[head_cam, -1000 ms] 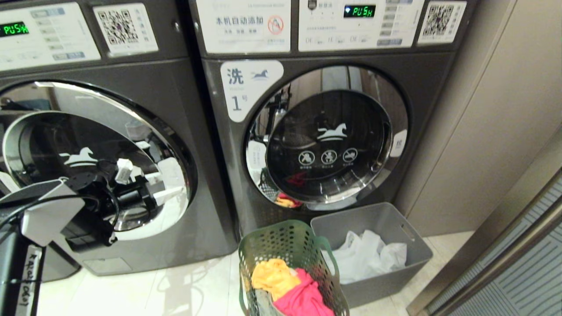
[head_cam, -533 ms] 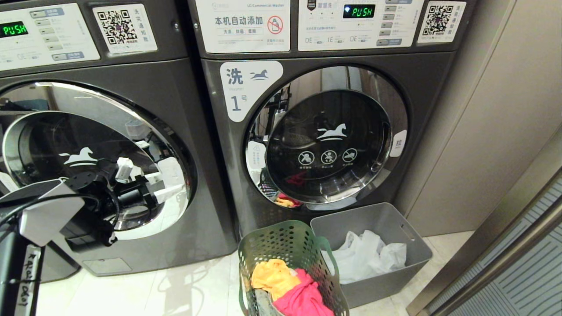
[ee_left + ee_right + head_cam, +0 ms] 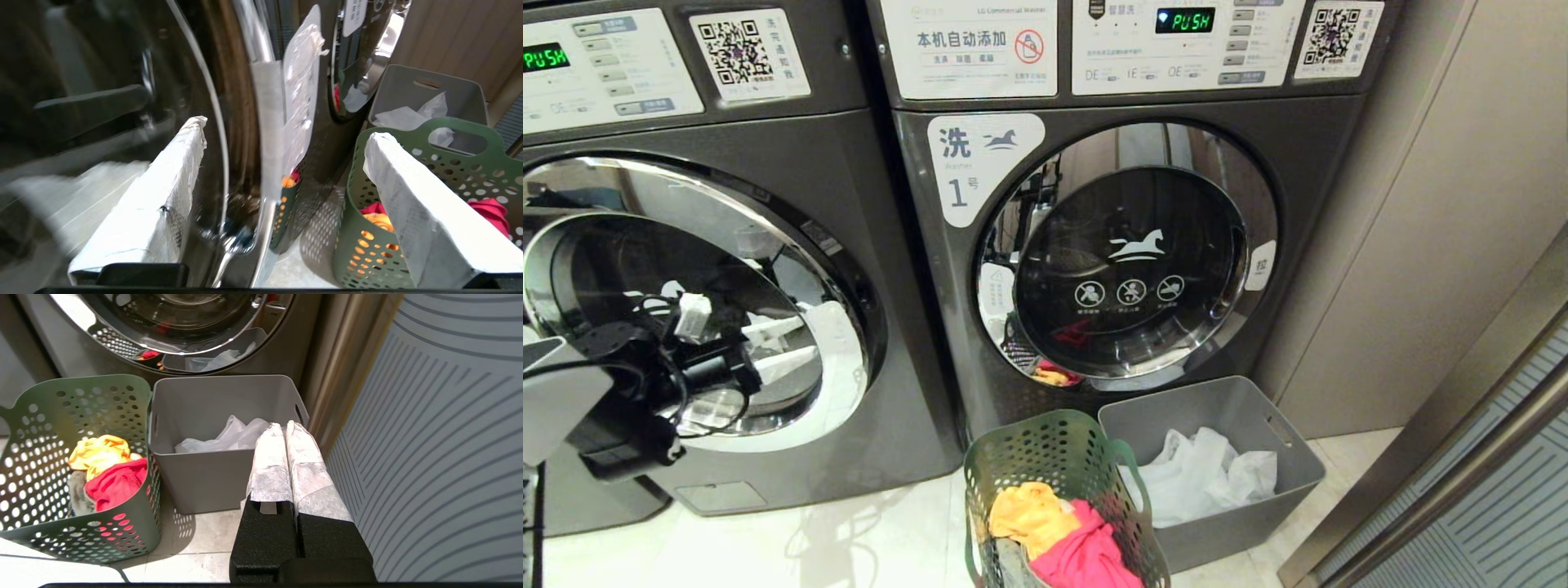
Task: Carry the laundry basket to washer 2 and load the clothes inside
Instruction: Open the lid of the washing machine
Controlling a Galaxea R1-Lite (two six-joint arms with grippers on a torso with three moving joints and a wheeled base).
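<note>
The left gripper (image 3: pixel 768 347) is fully spread and empty, positioned at the glass door (image 3: pixel 698 314) of the left washer. The right gripper (image 3: pixel 286 430) is closed on nothing, parked above the grey bin (image 3: pixel 212 477). The laundry basket (image 3: pixel 1054 457) stands on the floor beside that bin, containing the clothes (image 3: pixel 1062 535).

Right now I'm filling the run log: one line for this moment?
left gripper: open, at left washer's door | right gripper: shut, parked | clothes in laundry basket on floor
</note>
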